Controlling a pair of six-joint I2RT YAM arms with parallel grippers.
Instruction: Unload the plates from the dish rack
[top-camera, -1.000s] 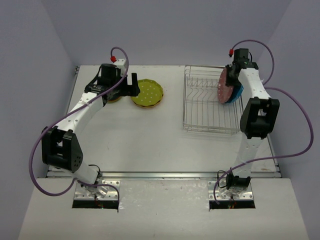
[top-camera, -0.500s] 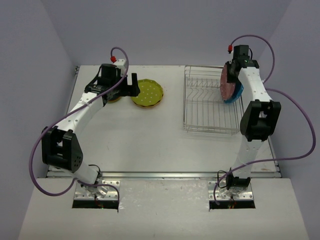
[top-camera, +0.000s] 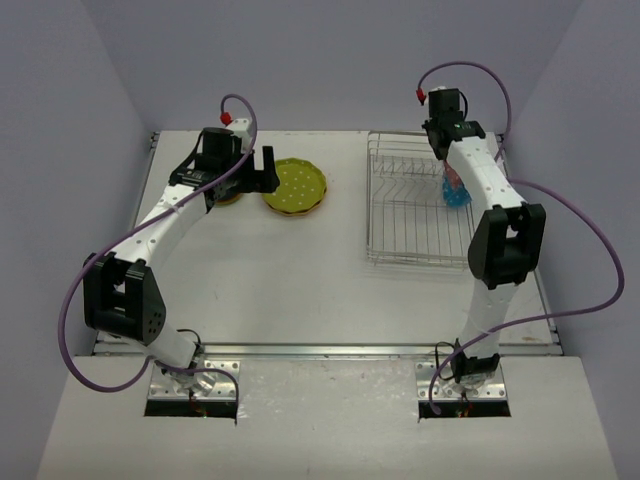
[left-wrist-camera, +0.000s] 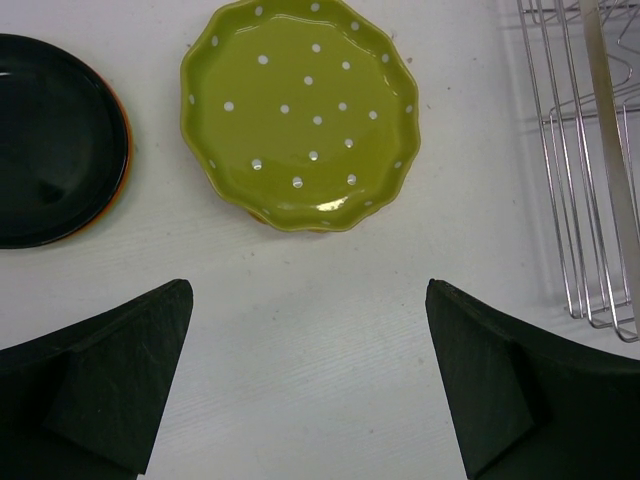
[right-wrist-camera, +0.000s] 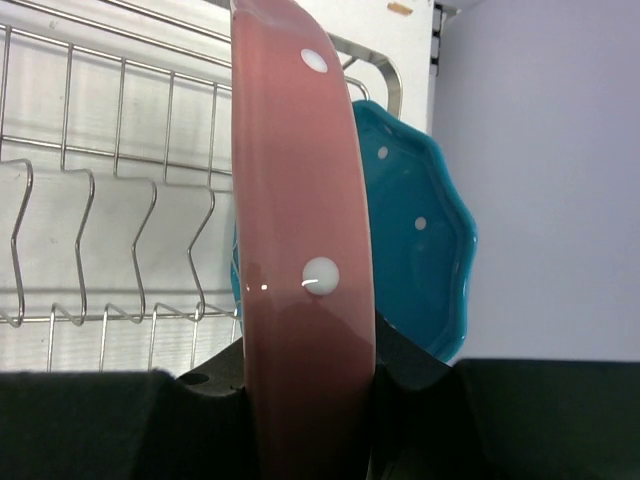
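My right gripper (right-wrist-camera: 305, 400) is shut on the rim of the pink dotted plate (right-wrist-camera: 300, 200), which I see edge-on and upright. In the top view this gripper (top-camera: 446, 160) holds it over the right end of the dish rack (top-camera: 405, 205). The teal blue plate (right-wrist-camera: 420, 230) stands upright in the rack just right of the pink one and also shows in the top view (top-camera: 459, 192). The lime green plate (left-wrist-camera: 300, 110) lies flat on the table. My left gripper (left-wrist-camera: 310, 390) is open and empty, just left of it. A black plate (left-wrist-camera: 50, 140) lies on an orange plate (left-wrist-camera: 118, 195) at the left.
The rack's empty wire slots (right-wrist-camera: 100, 200) stretch left of the pink plate. The rack's left edge shows in the left wrist view (left-wrist-camera: 590, 200). Grey walls enclose the table on three sides, the right wall (right-wrist-camera: 560, 150) close behind the teal plate.
My right wrist has turned and shifted left over the rack, so the pink plate now shows edge-on in the top view. The left arm has not moved.
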